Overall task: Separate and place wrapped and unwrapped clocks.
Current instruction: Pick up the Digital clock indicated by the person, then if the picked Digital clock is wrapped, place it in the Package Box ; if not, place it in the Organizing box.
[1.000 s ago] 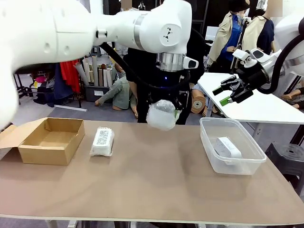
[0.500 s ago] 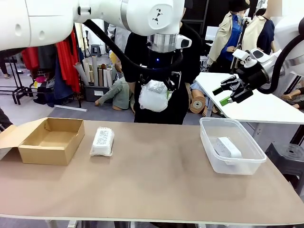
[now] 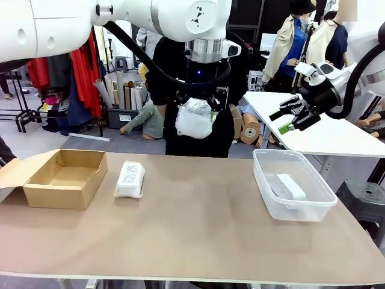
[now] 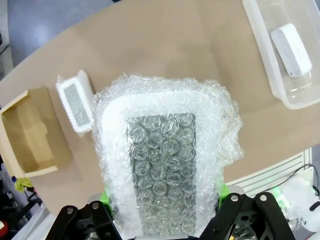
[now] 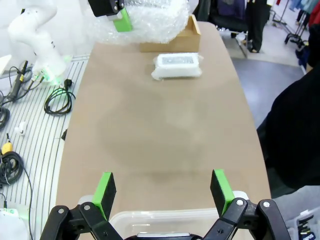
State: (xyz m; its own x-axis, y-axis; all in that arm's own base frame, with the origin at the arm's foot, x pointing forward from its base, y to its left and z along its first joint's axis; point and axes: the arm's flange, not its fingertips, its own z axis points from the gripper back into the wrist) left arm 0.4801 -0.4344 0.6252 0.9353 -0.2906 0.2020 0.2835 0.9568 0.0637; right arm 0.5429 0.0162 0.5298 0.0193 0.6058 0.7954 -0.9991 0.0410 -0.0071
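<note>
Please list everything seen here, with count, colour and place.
tan table: 1, tan, foreground.
brown cardboard box: 1, brown, open, table's left end.
clear plastic tub: 1, transparent, table's right end.
bubble-wrapped brick-shaped blocks: 2, cloudy white, one beside the box, one held above the table.
bare smooth rounded block: 1, white, inside the tub.
person: 1, black clothes, far side.
left gripper: 1, black, jaws shut on a wrapped block.
right gripper: 1, black, jaws open, raised near the tub.

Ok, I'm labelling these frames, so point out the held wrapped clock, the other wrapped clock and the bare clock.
held wrapped clock (image 3: 194, 118), front view, middle of its bubble wrap.
other wrapped clock (image 3: 130, 176), front view, its QR label.
bare clock (image 3: 287, 185), front view, its top face.
</note>
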